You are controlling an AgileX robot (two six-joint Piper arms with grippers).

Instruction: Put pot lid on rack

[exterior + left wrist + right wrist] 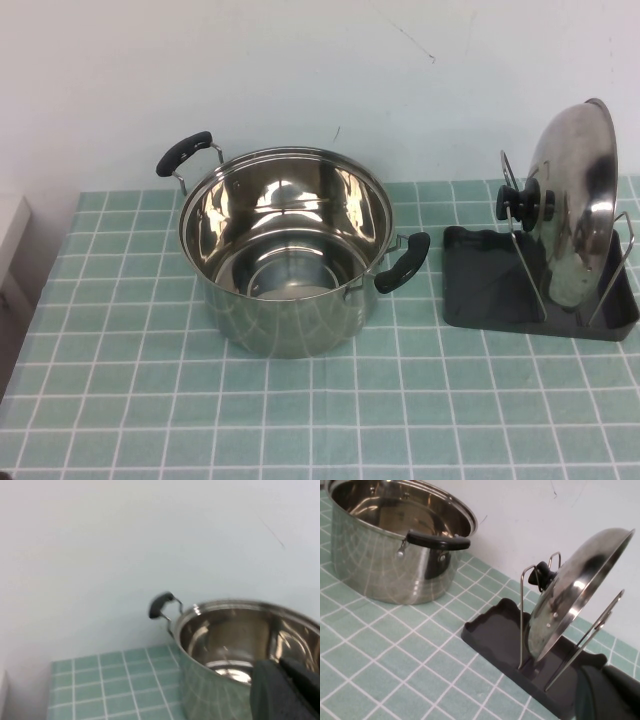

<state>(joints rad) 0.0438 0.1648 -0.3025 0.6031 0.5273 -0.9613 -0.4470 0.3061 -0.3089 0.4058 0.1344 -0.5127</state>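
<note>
The pot lid [575,190] stands on edge in the rack [480,290], leaning between the wire uprights, with its black knob [520,202] facing the pot. In the right wrist view the lid [570,595] sits in the dark tray [495,630]. My right gripper [615,686] is close beside the tray's end, shut and empty, clear of the lid. My left gripper [295,685] hovers by the pot's rim, shut and empty. Neither gripper shows in the high view.
The deep steel pot [285,250] with two black handles stands open left of the rack on the green checked cloth [300,420]. It also shows in the left wrist view [235,645] and the right wrist view [385,545]. A white wall is behind.
</note>
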